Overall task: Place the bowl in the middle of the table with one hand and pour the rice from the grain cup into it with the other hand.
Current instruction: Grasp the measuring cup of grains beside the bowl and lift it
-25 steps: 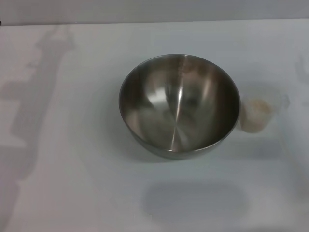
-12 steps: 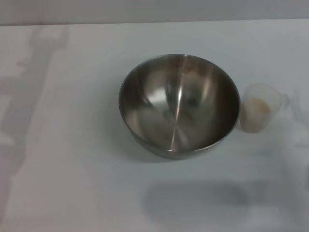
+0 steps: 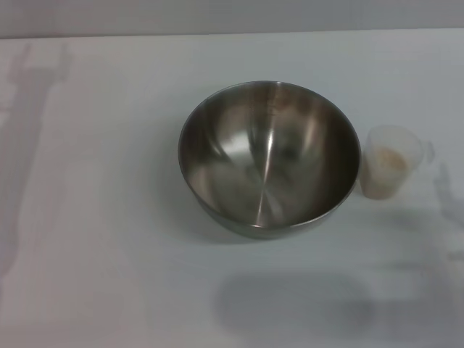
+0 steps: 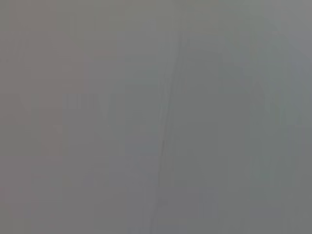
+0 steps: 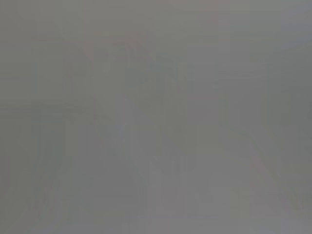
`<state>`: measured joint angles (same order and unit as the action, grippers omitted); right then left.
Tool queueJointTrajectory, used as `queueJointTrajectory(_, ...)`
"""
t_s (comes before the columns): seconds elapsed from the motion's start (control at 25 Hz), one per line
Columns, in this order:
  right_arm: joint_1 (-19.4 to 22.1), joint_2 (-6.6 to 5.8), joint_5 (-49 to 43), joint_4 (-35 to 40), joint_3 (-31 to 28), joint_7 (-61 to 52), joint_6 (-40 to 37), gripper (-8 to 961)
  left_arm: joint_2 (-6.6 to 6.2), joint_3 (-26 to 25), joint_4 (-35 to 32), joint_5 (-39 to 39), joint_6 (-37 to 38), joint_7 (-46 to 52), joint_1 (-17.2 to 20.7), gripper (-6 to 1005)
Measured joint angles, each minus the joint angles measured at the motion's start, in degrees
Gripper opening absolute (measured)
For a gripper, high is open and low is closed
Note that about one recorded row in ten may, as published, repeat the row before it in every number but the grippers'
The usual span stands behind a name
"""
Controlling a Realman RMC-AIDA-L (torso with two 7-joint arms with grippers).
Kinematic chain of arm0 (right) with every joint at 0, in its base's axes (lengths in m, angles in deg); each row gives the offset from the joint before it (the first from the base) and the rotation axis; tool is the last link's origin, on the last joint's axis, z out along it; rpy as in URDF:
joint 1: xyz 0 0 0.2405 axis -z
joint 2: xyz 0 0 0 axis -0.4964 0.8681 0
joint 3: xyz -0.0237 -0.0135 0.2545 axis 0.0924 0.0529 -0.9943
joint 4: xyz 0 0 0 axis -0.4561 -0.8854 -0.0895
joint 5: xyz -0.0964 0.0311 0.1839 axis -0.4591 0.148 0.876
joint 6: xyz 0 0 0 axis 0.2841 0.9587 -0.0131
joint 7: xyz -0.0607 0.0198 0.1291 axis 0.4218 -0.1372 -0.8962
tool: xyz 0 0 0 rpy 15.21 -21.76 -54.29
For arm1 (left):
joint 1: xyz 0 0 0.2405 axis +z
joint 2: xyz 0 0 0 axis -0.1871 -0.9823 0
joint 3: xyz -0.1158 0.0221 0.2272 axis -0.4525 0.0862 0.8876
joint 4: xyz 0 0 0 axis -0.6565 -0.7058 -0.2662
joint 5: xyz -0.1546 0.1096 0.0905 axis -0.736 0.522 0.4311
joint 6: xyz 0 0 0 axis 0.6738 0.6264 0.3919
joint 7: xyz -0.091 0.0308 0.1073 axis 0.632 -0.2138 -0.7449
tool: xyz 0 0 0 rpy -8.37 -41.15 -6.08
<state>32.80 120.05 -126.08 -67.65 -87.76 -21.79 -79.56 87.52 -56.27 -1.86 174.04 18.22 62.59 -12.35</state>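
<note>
Still bowl [image 3: 269,158] beside grain cup [image 3: 389,171]

head view overhead, wrist views seemingly featureless

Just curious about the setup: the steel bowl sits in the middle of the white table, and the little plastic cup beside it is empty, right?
Not quite. The head view shows the grain cup standing beside the bowl on the table, but it is not empty: it holds pale rice. The bowl is the empty one.
</note>
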Motion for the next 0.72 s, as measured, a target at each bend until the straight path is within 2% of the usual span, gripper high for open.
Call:
queueJointTrajectory(0.2, 0.2, -0.68, 0.0, -0.6, 0.4, 1.0, 4.0, 708, -0.12, -0.6, 0.0, 0.0, 0.1, 0.1, 0.3, 725)
queueJointTrajectory(0.72, -1.7, -0.67, -0.1, 0.3, -0.2, 3.2, 11.7, 707, -0.07, -0.9, 0.0, 0.0, 1.1, 0.0, 0.4, 725)
